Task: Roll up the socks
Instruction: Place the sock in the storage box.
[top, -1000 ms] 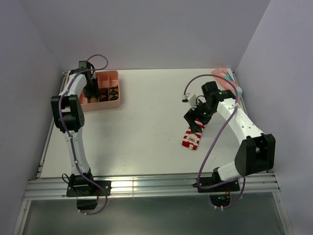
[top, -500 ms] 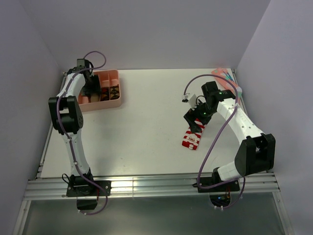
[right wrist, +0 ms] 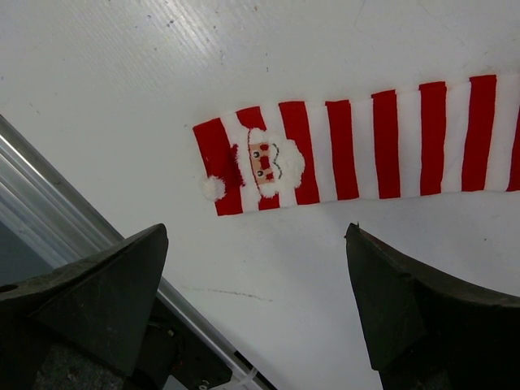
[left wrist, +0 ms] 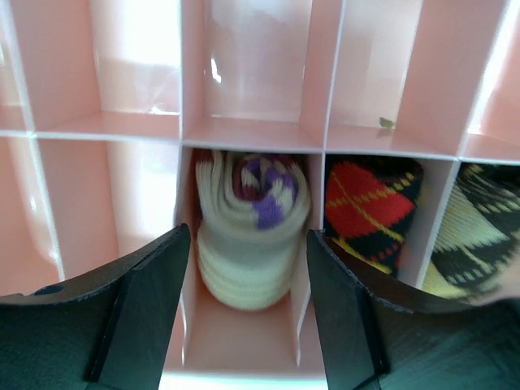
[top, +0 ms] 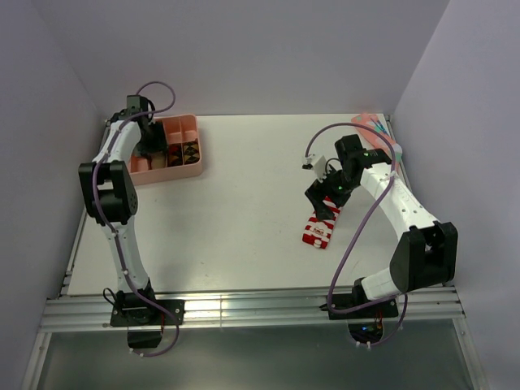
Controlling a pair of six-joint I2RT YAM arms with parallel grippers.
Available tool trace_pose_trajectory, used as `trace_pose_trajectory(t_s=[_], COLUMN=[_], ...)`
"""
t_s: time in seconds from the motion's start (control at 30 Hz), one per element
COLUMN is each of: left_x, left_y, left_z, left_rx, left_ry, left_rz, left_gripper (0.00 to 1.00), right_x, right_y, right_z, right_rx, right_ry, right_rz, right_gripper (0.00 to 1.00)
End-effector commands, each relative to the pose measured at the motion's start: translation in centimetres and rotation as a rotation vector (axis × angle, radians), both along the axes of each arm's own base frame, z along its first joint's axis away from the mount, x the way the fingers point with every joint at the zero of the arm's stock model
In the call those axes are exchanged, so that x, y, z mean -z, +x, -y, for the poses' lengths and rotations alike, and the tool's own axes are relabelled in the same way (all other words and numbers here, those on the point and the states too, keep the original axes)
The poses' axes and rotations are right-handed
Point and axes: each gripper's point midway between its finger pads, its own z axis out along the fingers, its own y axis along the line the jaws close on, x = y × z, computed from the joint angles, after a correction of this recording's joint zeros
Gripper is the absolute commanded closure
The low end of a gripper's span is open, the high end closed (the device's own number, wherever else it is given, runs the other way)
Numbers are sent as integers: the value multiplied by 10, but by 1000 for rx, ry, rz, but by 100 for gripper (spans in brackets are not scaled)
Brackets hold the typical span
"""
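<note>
The likeliest slip is at the pink tray [top: 175, 173]. The left gripper [left wrist: 248, 237] stands open above the rolled tan sock [left wrist: 252, 203], lifted clear of it and holding nothing. If it comes back down crookedly, a finger could snag the outer fold and pull the roll up or loosen it. A finger could also catch a thin divider and drag the tray along. The other risk is at the striped sock [right wrist: 357, 142], which lies flat and unrolled on the table [top: 244, 211], well apart from the tray on the right arm's side. The right gripper [right wrist: 256, 231] hangs above it, spread wide and empty. The cloth is thin, so a pinch may catch only the top layer or scrape the table, and a loose start would probably leave a slack roll that springs open. In the tray's front row, the tan sock sits snug in one slot with its purple stripes showing at the core. The next slot holds a red and black checked roll [left wrist: 370, 207], and the one beyond it holds a cream and dark patterned roll [left wrist: 475, 236]. The slot on the tan sock's other side and the back row look empty, apart from a small speck in one.
</note>
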Motion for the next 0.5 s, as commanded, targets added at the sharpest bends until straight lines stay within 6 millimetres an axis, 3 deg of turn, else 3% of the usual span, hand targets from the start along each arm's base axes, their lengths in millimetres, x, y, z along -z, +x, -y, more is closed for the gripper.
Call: trace_pose_trajectory(t_s=[0.0,0.13,0.23,0.27,0.3,0.33,0.37,0.4,0.43,0.47], left_x=[-56,-97,-141,-169,-168,-185,-211,-220,-215,-245], left_y=[-6,-10,-15,-21,-28,-26,-37,-42,-51,-59], left_z=[2,-3,3,9,16,36,47,57,77,89], left_rx=[-38,-73,-92,-80,-87,-56,-38,-28,-14,-3], left_ry=[0,19,-1,-14,-31,-53,-77,-94,-124,-159], left_rz=[101,183,284,355,363,435,503,537,537,638], left_gripper=[30,30,31,31,31,30,30,30,30,30], right_x=[-22,-32,-45,-50,-53,-62,-67,-72,-82,-88], right_y=[9,15,21,23,25,33,36,38,44,46], right_z=[-4,-7,-9,-10,-10,-10,-11,-12,-13,-15], right_rx=[12,18,39,46,54,69,99,109,117,146], right_ry=[36,54,74,81,86,89,102,111,127,145], right_rz=[71,109,153,170,186,235,247,265,305,319], right_gripper=[3,2,2,1,1,0,0,0,0,0])
